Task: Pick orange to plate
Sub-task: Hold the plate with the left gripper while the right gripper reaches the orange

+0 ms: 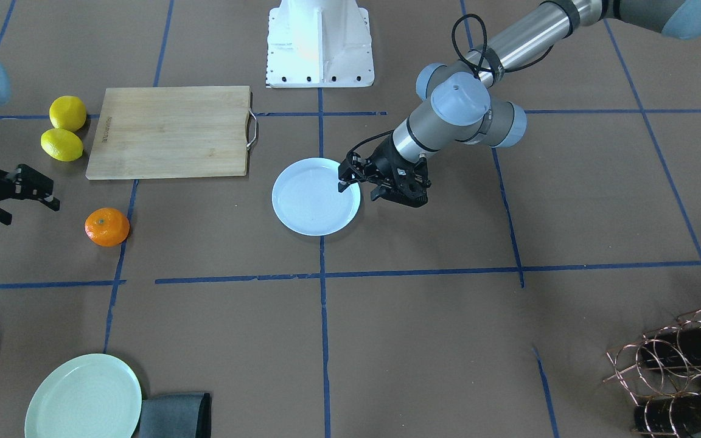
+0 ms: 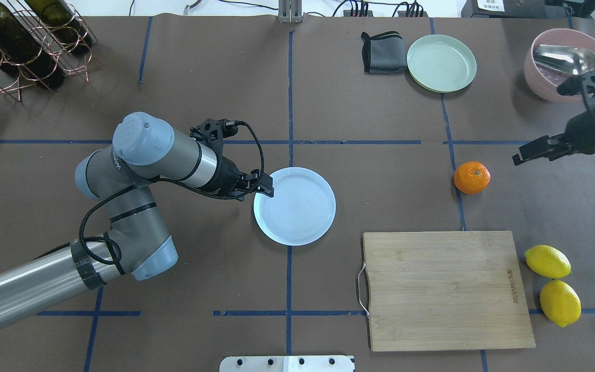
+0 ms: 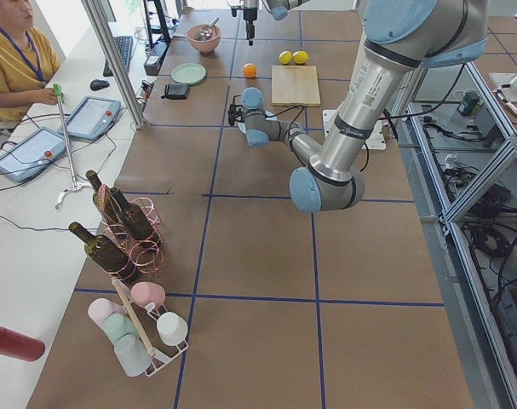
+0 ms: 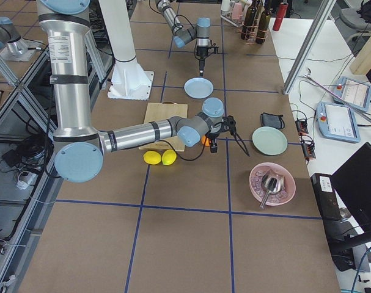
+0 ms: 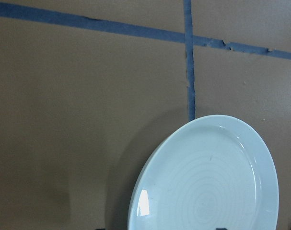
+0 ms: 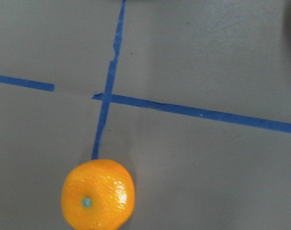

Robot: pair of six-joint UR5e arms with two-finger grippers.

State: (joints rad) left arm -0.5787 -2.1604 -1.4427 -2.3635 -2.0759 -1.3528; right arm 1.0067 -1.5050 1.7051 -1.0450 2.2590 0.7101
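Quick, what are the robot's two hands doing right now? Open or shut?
Left gripper: looks open, empty, at the plate rim.
Right gripper: open, empty, near the orange.

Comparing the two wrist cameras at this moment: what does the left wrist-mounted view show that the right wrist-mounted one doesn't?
Only the left wrist-mounted view shows the plate, pale blue-white, with nothing on its visible part and cut off by the bottom edge. Only the right wrist-mounted view shows the orange, resting on the table with its stem dimple facing the camera. Both share the brown table cover crossed by blue tape lines. Neither view shows orange and plate together.
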